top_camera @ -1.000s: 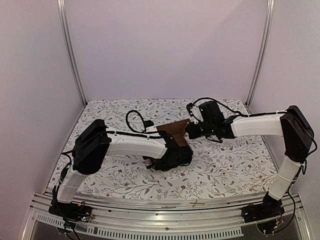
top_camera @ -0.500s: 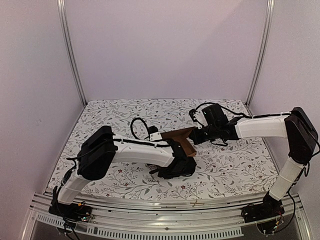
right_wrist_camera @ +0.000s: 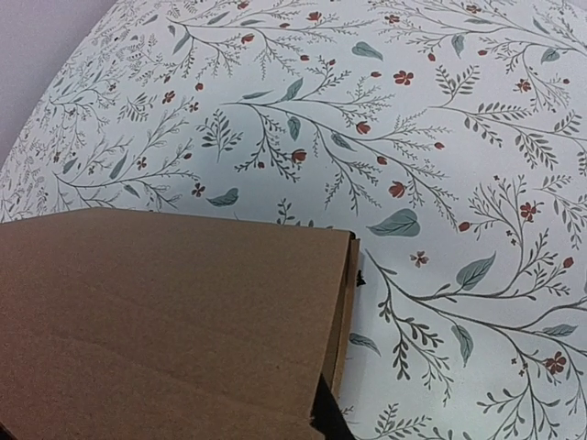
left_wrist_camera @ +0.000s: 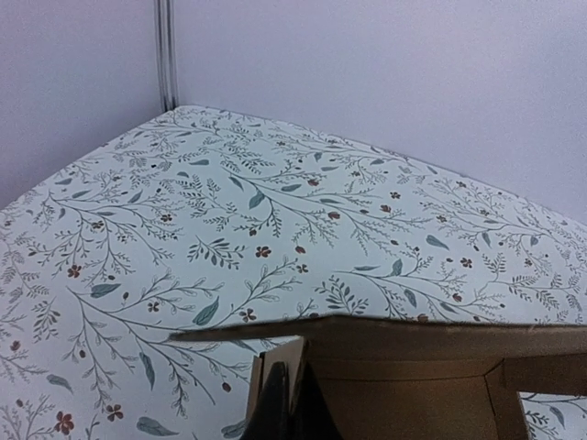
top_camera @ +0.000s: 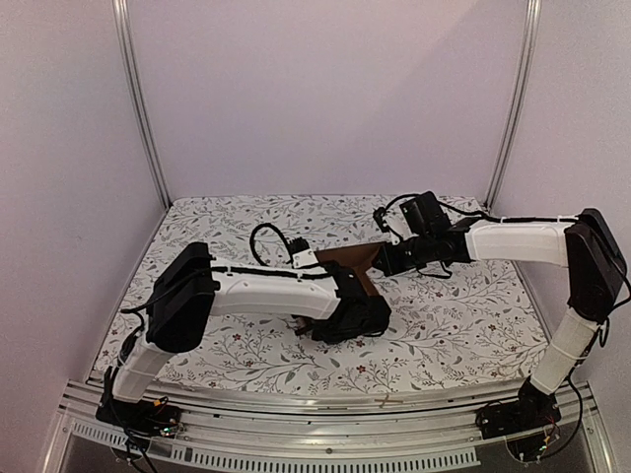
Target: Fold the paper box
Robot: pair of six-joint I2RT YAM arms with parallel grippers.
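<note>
Holding the paper box [top_camera: 347,262] clear of the table [top_camera: 444,330], over its middle and a little toward the far edge, pinched from two sides.

Nearest, reaching in from the near left corner: left gripper [left_wrist_camera: 285,411], fingers pressed together on a thin cardboard side panel of the box, just below a long level brown edge in the wrist view.

Farther back, coming across from the right edge: right gripper [top_camera: 381,259], fingers drawn close on the box's right end, apparently pinching a doubled layer of board. Showing only a dark sliver of finger in its own camera, so judged a grip rather than plainly seen as one.

Beyond that, only flowered cloth out to the far edge.

Judged as mid-fold: one broad flat panel on top, side flaps bent underneath, nothing visibly locked. Cannot tell which tabs are seated.

Next, most likely: hold the left pinch firm as an anchor, loosen or shift the right, press a flap along its crease, tuck the tab into its slot. Calls for light pressure square to the crease, with no twisting, for fear of buckling thin board or pulling it out of a narrow pinch. Perhaps worth lowering onto the table first, for a backing to press against.
</note>
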